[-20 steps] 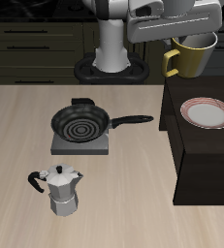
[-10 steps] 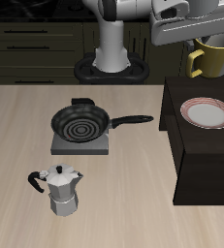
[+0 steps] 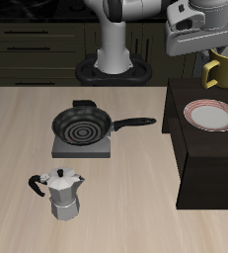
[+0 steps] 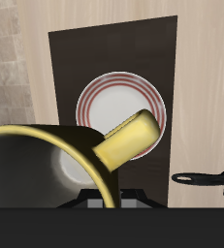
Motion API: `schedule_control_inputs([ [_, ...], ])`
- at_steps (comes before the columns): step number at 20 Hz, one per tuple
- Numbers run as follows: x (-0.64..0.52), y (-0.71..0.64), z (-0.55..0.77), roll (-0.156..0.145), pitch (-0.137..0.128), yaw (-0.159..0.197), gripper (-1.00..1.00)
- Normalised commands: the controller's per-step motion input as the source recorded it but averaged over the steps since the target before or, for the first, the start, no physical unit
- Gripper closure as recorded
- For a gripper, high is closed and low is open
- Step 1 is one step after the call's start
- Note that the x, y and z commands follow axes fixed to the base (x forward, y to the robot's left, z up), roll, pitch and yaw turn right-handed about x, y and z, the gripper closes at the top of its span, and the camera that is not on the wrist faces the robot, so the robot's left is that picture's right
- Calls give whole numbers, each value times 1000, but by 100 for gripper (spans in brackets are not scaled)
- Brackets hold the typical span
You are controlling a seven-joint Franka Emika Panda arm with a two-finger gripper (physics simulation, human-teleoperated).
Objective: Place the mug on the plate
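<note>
The hand [image 3: 216,44] holds the mug [image 3: 225,69] in the air by its rim, clenched on it, with the handle pointing toward the middle of the desk. The mug hangs above and slightly behind the plate [image 3: 211,115], which lies flat on a dark raised block [image 3: 190,158] standing on the desk [image 3: 17,138]. In the wrist view the mug [image 4: 55,165] fills the near field, its handle [image 4: 123,143] overlapping the plate [image 4: 133,97], and most of the plate's striped rim is visible beyond it; the mug is not touching the plate. The fingertips themselves are hidden, so grip depth cannot be confirmed. Risks from this position: the plate is only a little wider than the mug, so a lowering path started off-centre would likely land the base on the rim band, tilting the mug or tipping the plate. A one-sided rim grip may let the mug swing or slip during descent. Releasing while the base is clear of the plate would probably cause a bounce or a skid off the block. The frying pan [image 3: 83,125] and the moka pot [image 3: 61,193] stand well apart and pose no obstruction.
</note>
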Motion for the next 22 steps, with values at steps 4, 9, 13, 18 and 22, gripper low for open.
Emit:
schedule_control_inputs([
  [4,109,57,-43,6,-13,33,100],
  [9,286,-128,-123,-41,16,13,100],
  [13,107,-41,-170,-19,23,11,100],
  [18,59,39,-245,-6,36,-4,100],
  [22,23,89,-269,9,29,24,100],
])
